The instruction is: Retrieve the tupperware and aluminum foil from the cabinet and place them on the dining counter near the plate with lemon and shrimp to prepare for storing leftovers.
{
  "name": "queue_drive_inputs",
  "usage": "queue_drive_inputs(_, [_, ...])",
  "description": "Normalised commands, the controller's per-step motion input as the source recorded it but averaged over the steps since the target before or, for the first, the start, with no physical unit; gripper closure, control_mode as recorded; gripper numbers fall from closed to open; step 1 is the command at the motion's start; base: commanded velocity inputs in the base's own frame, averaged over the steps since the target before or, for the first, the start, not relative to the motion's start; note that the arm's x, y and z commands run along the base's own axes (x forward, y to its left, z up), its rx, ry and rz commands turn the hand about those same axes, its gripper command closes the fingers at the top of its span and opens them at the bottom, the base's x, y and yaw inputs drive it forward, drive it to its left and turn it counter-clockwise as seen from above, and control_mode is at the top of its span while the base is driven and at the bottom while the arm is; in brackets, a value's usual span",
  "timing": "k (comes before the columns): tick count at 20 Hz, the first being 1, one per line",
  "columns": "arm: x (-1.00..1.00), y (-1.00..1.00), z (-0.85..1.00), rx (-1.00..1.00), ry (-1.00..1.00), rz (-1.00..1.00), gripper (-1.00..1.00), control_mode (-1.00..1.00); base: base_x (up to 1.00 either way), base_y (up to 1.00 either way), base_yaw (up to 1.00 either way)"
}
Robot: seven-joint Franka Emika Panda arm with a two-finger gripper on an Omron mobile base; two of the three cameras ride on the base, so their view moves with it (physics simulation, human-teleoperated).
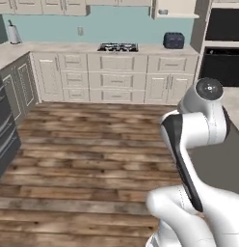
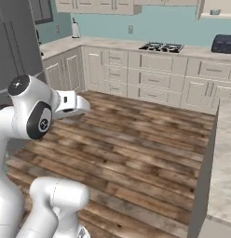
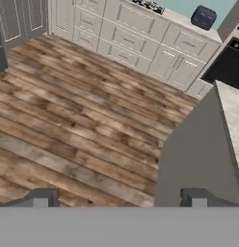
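Claw [image 3: 119,200] hanging nearest, jaws apart, gripping nothing; I'm watching dining counter [image 3: 232,108] corner closing in — base possibly clipping it while driving toward cabinet [image 1: 175,8].

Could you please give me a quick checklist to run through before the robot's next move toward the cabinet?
1. Gripper open and empty: ok, tips wide apart, nothing between them.
2. Cabinet in view: ok, upper right above the toaster, shelf exposed.
3. Tupperware on the shelf: cannot tell, just a small pale shape there.
4. Foil located: cannot tell.
5. Floor clear ahead: ok.
6. Dining counter close by: ok, at the robot's right.
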Motion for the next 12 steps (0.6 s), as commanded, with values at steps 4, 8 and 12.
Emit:
queue_drive_inputs(4, [0.00, 0.00, 0.00, 0.00, 0.00, 0.00, -1.00, 1.00, 1.00, 0.10, -0.19])
queue_drive_inputs(8, [0.00, 0.00, 0.00, 0.00, 0.00, 0.00, -1.00, 1.00, 1.00, 0.00, -0.21])
queue_drive_inputs(12, [0.00, 0.00, 0.00, 0.00, 0.00, 0.00, -1.00, 1.00, 1.00, 0.00, -0.20])
